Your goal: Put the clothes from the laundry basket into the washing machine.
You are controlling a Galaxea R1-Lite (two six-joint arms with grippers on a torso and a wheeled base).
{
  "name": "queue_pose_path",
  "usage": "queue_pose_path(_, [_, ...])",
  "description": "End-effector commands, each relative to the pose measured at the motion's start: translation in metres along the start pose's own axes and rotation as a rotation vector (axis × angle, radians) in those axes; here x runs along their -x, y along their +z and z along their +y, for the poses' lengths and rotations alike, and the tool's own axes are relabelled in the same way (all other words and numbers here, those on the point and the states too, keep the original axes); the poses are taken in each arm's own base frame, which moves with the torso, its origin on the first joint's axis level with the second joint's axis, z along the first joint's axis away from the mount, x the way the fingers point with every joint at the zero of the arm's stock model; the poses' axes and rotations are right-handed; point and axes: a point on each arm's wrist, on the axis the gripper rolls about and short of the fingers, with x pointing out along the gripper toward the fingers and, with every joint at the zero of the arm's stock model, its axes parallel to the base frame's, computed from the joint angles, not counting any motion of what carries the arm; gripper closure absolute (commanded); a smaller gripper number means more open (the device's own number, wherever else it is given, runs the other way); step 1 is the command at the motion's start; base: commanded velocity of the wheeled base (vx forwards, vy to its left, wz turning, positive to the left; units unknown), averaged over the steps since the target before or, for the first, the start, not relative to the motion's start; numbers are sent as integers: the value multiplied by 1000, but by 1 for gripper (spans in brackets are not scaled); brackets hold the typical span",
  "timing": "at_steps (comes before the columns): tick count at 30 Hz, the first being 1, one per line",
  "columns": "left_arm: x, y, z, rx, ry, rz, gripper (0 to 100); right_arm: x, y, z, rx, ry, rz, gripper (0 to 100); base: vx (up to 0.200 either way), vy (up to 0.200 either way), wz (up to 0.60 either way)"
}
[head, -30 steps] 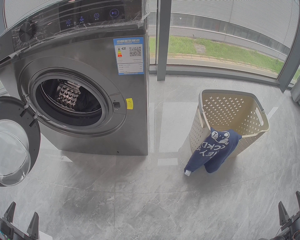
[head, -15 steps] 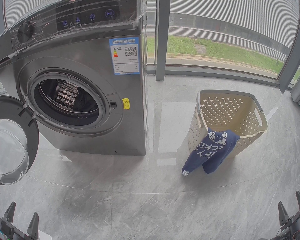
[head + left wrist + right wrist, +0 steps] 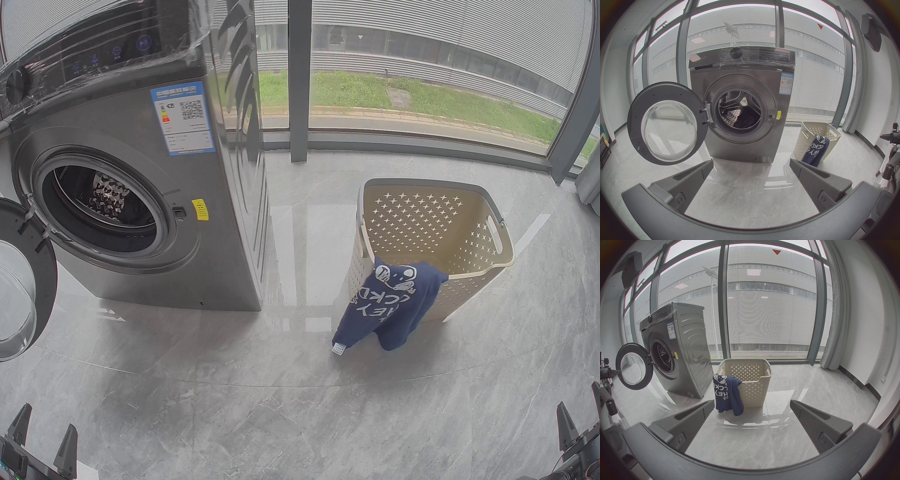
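Left gripper [image 3: 750, 162]: fingers spread wide apart, nothing between them, low at 7 o'clock in the head view. Right gripper [image 3: 751, 402]: likewise spread and holding nothing, low at 5 o'clock. Both hang above the grey tiled floor [image 3: 250, 406], well apart from everything else.

Washing machine [image 3: 125, 206] at 10 o'clock. Its round door [image 3: 22, 281] is swung fully open toward 9 o'clock, hinge side on the machine's left. Drum [image 3: 100, 200] exposed; something dark [image 3: 747, 118] lies low inside (cannot tell what it is).

Laundry basket [image 3: 425, 225] at 3 o'clock, upright on the floor, beside the machine but not touching it. A navy garment [image 3: 387, 306] with white print is draped over the basket's near rim, most of it hanging down the outer wall toward the floor.

Glass window wall [image 3: 437, 62] runs behind, 11 to 2 o'clock.
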Motion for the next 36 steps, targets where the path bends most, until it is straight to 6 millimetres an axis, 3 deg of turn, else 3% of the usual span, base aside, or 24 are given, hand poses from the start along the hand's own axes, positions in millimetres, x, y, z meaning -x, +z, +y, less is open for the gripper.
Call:
queue_pose_path(1, [0, -5, 0, 0, 2, 1, 0, 0, -5, 0, 1, 2, 2, 0, 0, -200, 0])
queue_pose_path(10, [0, -5, 0, 0, 0, 1, 0, 0, -5, 0, 1, 5, 2, 0, 0, -67, 0])
queue_pose_path(16, [0, -5, 0, 2, -1, 1, 0, 0, -5, 0, -2, 5, 4, 0, 200, 0, 0])
queue_pose_path(30, [0, -5, 0, 0, 0, 1, 0, 0, -5, 0, -4, -1, -3, 0, 0, 0, 0])
queue_pose_path(34, [0, -5, 0, 0, 0, 1, 0, 12, 35, 0, -4, 11, -165, 0, 0, 0, 0])
queue_pose_path(36, [0, -5, 0, 0, 0, 1, 0, 10, 41, 0, 6, 36, -130, 0, 0, 0, 0])
